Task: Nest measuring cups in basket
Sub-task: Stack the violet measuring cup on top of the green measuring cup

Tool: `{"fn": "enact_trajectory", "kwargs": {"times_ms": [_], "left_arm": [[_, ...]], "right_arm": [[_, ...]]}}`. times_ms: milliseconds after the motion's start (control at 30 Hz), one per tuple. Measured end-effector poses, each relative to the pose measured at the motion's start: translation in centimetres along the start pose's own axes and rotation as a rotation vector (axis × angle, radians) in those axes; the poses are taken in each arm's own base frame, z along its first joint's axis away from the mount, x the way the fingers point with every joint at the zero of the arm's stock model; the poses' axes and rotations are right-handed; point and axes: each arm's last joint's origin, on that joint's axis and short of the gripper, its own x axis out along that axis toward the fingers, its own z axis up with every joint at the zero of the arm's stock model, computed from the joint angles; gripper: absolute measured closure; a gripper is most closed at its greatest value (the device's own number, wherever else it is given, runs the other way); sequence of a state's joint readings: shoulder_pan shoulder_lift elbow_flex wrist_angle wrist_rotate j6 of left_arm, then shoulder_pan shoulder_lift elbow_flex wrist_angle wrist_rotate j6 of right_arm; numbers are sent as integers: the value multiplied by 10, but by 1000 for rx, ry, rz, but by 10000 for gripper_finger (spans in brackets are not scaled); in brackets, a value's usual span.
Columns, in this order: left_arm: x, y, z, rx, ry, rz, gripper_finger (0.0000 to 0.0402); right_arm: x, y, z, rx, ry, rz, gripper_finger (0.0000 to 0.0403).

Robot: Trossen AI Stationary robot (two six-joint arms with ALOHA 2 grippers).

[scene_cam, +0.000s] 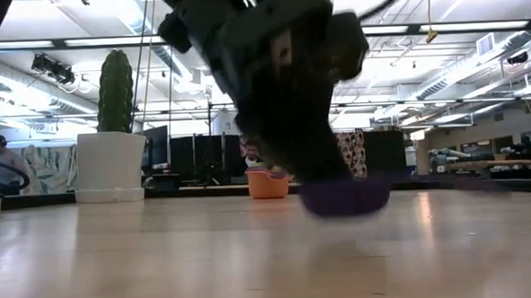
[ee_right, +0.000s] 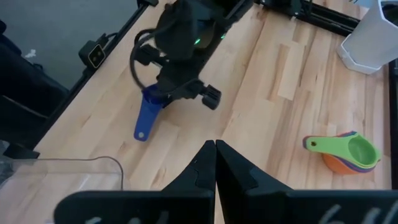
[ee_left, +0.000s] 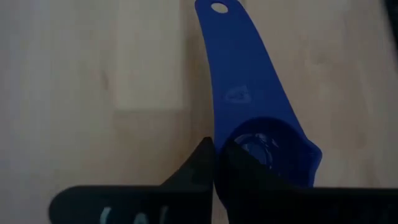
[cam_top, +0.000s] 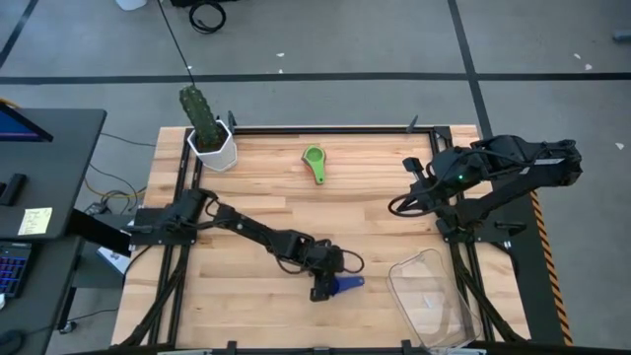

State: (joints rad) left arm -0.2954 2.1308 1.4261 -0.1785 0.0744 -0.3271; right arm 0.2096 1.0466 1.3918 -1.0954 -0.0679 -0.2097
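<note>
Cactus pot [cam_top: 214, 148] and stacked cups [cam_top: 315, 164] sit well apart from basket [cam_top: 434, 296].

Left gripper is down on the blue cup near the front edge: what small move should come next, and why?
Probably a little more lift straight up. The left gripper looks shut on the rim of the blue cup, whose handle is already off the table. Raising it further would give the cup room before carrying it back toward the green-topped stack.

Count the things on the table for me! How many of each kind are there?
blue measuring cup on its own: 1
stack of nested cups, green on top, cups inside not countable: 1
clear basket: 1
cactus pot: 1
Total: 4
</note>
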Motion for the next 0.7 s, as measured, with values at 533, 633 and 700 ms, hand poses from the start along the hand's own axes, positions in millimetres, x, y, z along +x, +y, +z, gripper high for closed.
{"fn": "enact_trajectory", "kwargs": {"times_ms": [533,633,700], "left_arm": [[-172,51,41,21,-33,125,386],[-204,76,41,31,-32,197,386],[-220,94,38,46,-15,248,386]], "right_arm": [[-1,-10,4,6,-19,-230,394],[-1,-20,10,84,-82,-320,394],[1,-28,13,125,-105,-369,394]]}}
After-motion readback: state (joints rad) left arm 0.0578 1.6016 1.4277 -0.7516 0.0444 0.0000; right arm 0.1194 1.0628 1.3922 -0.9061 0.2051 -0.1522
